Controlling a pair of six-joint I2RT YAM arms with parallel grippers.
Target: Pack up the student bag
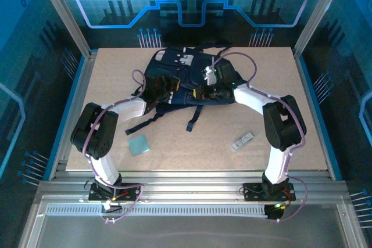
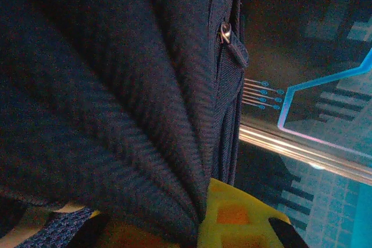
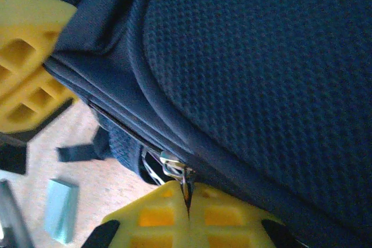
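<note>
Though the student bag's (image 1: 187, 81) patch (image 1: 183, 58) is illegible, left tool (image 2: 199, 225) pinches fabric (image 2: 116, 97), right tool (image 3: 187, 199) the zipper pull (image 3: 173, 169).

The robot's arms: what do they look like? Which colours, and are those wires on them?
Both the left arm and the right arm have white segments joined by chunky black joints. Lilac cables loop alongside. The gripper fingers are yellow with waffle-like pockets.

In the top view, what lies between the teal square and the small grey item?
Bare table separates the teal square and the small grey item in the top view; a black strap of the student bag ends short of that line.
</note>
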